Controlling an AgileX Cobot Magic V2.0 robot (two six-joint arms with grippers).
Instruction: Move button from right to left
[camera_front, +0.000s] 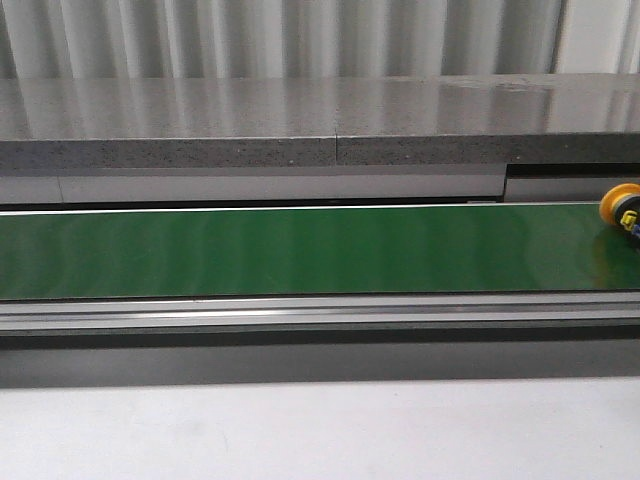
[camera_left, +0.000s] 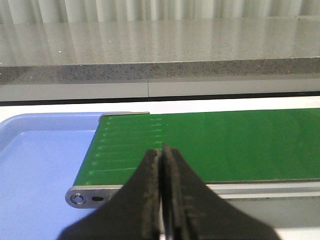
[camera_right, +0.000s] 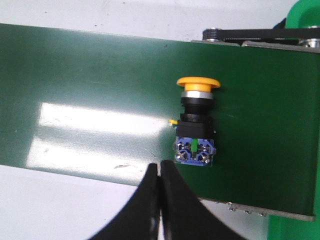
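The button, with a yellow-orange mushroom cap, black collar and blue contact block, lies on its side on the green belt. In the front view the button shows at the far right edge of the belt. My right gripper is shut and empty, its tips well above the belt and the button, apart from it. My left gripper is shut and empty over the belt's left end. Neither gripper shows in the front view.
A blue tray lies beyond the belt's left end. The belt's metal frame runs along its near side. A grey stone counter runs behind the belt. A green part stands at the belt's right end.
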